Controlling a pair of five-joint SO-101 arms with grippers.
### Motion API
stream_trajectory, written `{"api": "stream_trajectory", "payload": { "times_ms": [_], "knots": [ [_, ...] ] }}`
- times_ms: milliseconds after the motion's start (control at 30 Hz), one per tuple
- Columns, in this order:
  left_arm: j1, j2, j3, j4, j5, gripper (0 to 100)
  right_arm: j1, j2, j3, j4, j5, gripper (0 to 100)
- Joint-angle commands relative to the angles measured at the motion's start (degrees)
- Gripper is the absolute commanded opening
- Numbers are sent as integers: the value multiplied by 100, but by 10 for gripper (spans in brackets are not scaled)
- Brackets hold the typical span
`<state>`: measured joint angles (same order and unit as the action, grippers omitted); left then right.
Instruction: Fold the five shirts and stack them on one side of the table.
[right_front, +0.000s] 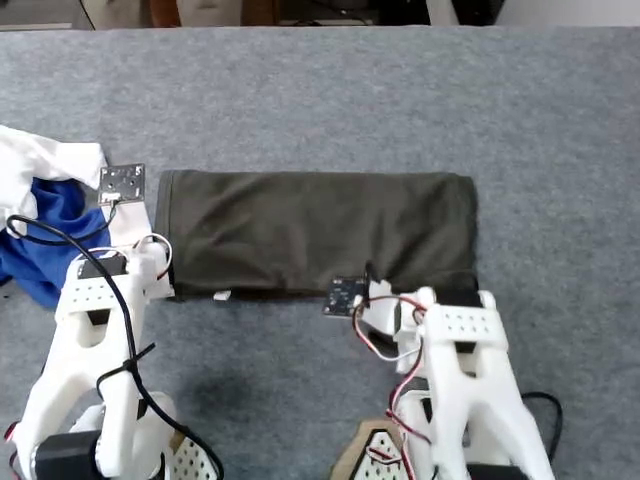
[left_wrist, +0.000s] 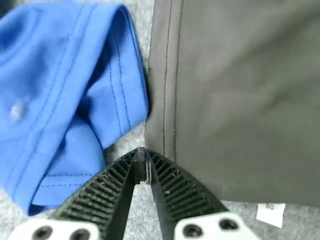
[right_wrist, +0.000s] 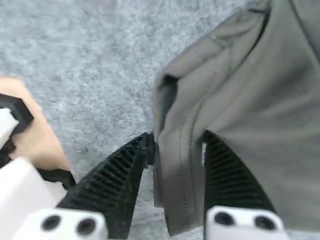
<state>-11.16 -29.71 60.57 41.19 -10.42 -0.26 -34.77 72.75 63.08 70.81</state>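
Note:
An olive shirt (right_front: 320, 230) lies folded into a long flat band across the table's middle. My left gripper (right_front: 168, 285) sits at its near left corner. In the left wrist view it (left_wrist: 145, 159) is shut, with its tips just over the stitched hem of the olive shirt (left_wrist: 240, 90). My right gripper (right_front: 380, 288) is at the shirt's near edge, right of the middle. It (right_wrist: 177, 145) is closing on a thick fold of the olive shirt (right_wrist: 260, 100). A crumpled blue shirt (right_front: 50, 225) (left_wrist: 60, 75) and a white shirt (right_front: 40, 155) lie at the left edge.
Grey carpet-like cloth (right_front: 480, 100) covers the table, bare behind and to the right of the olive shirt. A small white label (right_front: 222, 295) (left_wrist: 270, 212) pokes out at the shirt's near edge. The blue shirt lies close beside the left gripper.

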Motion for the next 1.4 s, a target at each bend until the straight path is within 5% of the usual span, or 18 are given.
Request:
{"api": "stream_trajectory", "payload": {
  "times_ms": [0,233,600,867,1367],
  "knots": [
    [35,-22,0,-62,9,21,-40,409,-31,-132,26,152],
    [9,-22,0,-62,9,21,-31,435,-4,-659,26,149],
    [18,-22,0,-62,9,21,391,418,-251,-774,26,5],
    [35,-22,0,-70,0,21,497,462,-2290,774,26,4],
    [35,-22,9,-70,0,21,-338,2730,-5464,1169,0,4]
  ]
}}
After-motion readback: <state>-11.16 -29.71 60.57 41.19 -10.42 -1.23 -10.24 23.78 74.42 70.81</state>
